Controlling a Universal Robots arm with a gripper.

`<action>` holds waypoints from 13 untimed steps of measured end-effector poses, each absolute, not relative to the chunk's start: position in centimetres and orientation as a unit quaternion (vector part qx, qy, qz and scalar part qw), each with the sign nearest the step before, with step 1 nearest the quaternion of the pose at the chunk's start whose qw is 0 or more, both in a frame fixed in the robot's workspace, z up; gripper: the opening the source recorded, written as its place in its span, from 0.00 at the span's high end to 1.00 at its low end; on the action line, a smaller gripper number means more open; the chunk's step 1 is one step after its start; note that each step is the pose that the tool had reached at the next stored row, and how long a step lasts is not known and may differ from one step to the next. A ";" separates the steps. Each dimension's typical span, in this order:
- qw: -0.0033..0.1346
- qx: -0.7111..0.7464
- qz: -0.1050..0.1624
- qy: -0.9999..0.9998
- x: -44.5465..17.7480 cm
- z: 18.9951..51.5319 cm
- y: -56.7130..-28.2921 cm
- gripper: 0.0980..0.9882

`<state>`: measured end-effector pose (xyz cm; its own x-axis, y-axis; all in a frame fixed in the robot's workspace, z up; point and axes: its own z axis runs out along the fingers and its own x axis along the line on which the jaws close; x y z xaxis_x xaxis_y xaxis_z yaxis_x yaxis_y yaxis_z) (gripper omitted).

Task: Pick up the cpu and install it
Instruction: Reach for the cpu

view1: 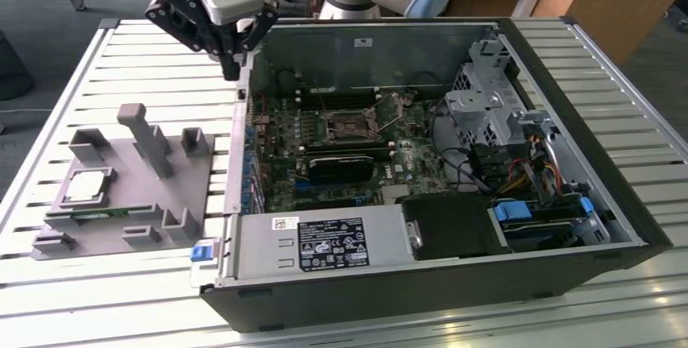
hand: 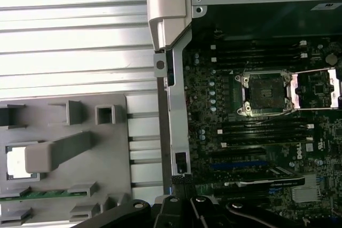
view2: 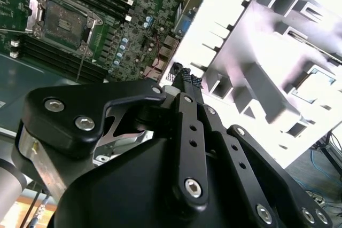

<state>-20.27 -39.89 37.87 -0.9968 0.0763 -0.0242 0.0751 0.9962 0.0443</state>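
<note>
The cpu [view1: 89, 187], a small silver-topped square chip, lies flat in a pocket of the grey holder tray [view1: 161, 203] at the exterior view's left, outside the case. In the first wrist view a grey post partly hides the cpu [hand: 15, 162]; the second wrist view shows the cpu [view2: 315, 84] in its pocket. My gripper [view1: 231, 70] hangs above the case's rear corner wall, well away from the cpu, fingers together with nothing between them. Its black fingertips [view2: 187, 77] point up in both wrist views [hand: 181, 181]. The motherboard's socket [view1: 350, 128] stands open and empty [hand: 265, 93], its metal frame [hand: 318, 86] swung aside.
The open computer case [view1: 602, 147] lies on a slatted white table [view1: 64, 66]. A green memory stick [view1: 102, 215] sits in the holder's front slot. A tall grey post rises from the holder. A power supply [view1: 322, 243], cables [view1: 516, 175] and drive cage [view1: 484, 106] crowd the case.
</note>
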 end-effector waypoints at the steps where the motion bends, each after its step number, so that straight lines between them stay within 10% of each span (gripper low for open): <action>1: 0.013 0.038 0.022 0.999 -20.3 37.9 -39.9 0.99; 13: 0.013 0.038 0.022 0.999 -21.3 37.8 -39.9 0.99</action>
